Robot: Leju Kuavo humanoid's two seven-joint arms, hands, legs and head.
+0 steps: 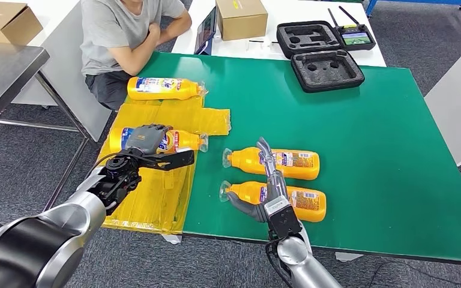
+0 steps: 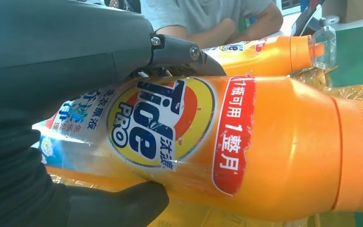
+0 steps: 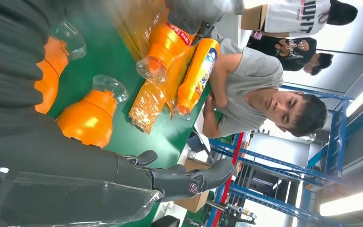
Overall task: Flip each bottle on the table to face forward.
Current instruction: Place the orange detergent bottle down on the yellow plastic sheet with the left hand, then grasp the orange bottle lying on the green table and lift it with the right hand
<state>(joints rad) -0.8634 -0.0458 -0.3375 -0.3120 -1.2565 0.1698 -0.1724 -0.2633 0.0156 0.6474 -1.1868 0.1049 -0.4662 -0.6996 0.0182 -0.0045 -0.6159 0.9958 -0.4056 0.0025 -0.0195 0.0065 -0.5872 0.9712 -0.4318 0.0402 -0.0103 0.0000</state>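
Four orange plastic detergent bottles lie on the green desk (image 1: 384,150). The left robot hand (image 1: 147,139) grips the one on the yellow plastic sheet (image 1: 156,198) (image 1: 183,141). The right robot hand (image 1: 264,192), fingers apart, rests over the nearest bottle (image 1: 303,203).

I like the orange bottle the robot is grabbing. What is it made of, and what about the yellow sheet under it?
The orange bottle looks like smooth, glossy plastic; light glints off it. The yellow sheet looks like thin, crinkly plastic film, wrinkled and shiny.

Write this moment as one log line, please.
left hand: grips bottle on yellow bag | right hand: over nearest bottle
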